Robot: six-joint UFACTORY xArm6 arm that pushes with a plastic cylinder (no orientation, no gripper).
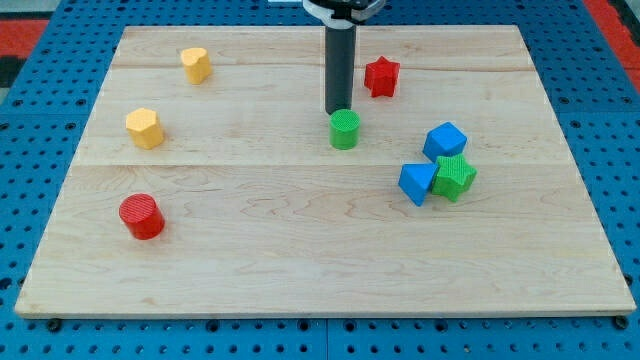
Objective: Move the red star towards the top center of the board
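A: In the camera view, where was the red star point(381, 76)?

B: It lay near the view's top, a little right of the centre of the wooden board point(320, 250), flat on the wood and apart from every other block.

A: And my tip point(337, 112)?

B: The rod came straight down from the view's top, and my tip sat just to the left of and below the star, not touching it. The tip's end met the upper edge of the green cylinder point(344, 129); whether it truly pressed on that block I could not tell.

A: What state was the hand in?

B: There was none to report. The arm ended in the plain dark rod, with nothing that opened, closed or held.

A: The other blocks?

B: Toward the view's right, a blue cube point(445, 140) stood above a cluster of a second blue block point(417, 183) and a green block point(455, 177), those two touching each other. On the view's left were two yellow blocks, one near the top point(195, 64) and one lower point(144, 128), well apart. A red cylinder point(141, 216) stood alone at the lower left.
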